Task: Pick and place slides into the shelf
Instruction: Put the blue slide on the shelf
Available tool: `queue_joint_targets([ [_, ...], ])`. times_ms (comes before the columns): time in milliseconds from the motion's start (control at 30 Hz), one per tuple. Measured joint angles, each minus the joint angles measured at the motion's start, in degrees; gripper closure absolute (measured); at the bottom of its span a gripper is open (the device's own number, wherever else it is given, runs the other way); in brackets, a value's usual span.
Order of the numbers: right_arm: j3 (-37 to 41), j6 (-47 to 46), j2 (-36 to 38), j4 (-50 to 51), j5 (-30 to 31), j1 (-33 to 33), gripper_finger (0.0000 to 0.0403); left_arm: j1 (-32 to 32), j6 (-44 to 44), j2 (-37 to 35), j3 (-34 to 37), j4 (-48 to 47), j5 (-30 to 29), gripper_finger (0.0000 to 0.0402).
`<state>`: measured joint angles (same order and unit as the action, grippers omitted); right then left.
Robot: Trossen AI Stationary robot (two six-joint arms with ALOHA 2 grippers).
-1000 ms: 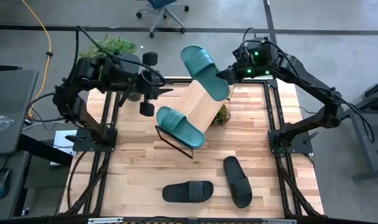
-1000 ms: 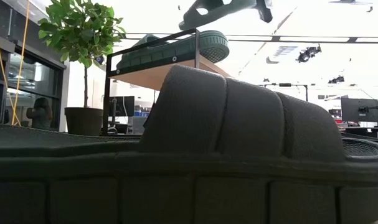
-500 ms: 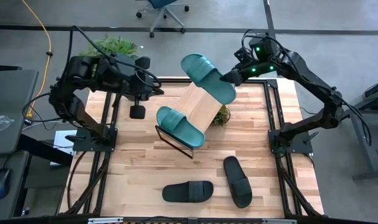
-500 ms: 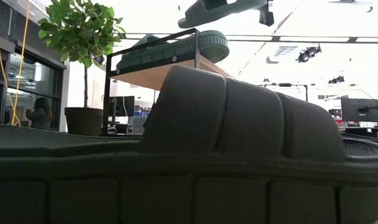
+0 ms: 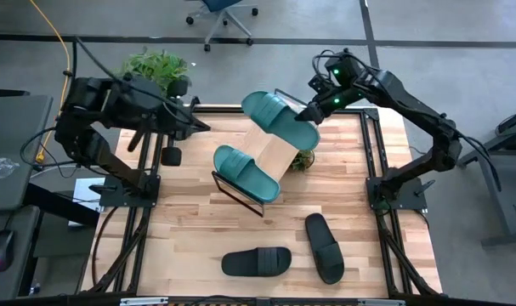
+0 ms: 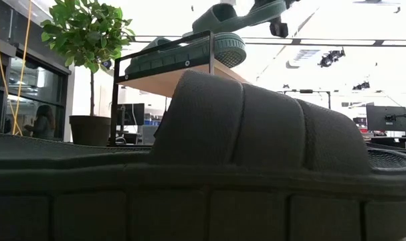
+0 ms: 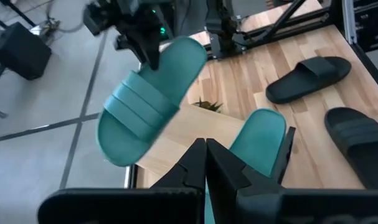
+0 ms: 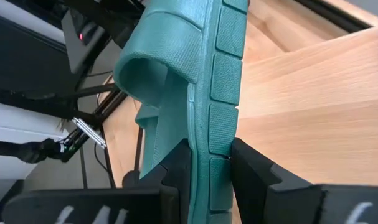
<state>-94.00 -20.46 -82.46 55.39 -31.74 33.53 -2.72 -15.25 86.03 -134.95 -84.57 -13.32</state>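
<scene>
— How far along is it, do you think?

— Roughly a quarter done, I'd say. One teal slide (image 5: 246,172) already lies on the near, lower end of the shelf (image 5: 273,155), against its black rail. The second teal slide (image 5: 280,117) is up in the air over the far end of the board, tilted, not set down.

— Who's carrying it?

— The right pincer (image 5: 313,111). It has the sandal's edge clamped between its fingers; the wrist view shows the rim squeezed between both pads.

— And the left one?

— The left pincer (image 5: 167,156) hangs off the shelf's left side, fully closed with nothing in it, just waiting.

— So what's left?

— Seating that teal one, then both black ones. One black slide (image 5: 256,261) lies at the near edge of the worktop (image 5: 181,229), the other black slide (image 5: 324,247) just to its right. Neither is touched.
</scene>
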Motion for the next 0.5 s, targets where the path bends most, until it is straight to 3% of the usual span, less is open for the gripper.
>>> queue_joint_targets([
  [500, 0.0, 1.5, -8.8, 1.2, -0.8, -4.7, 0.0332, 2.7, 1.6, -0.7, 0.0, -0.9, -2.9, 0.0401],
])
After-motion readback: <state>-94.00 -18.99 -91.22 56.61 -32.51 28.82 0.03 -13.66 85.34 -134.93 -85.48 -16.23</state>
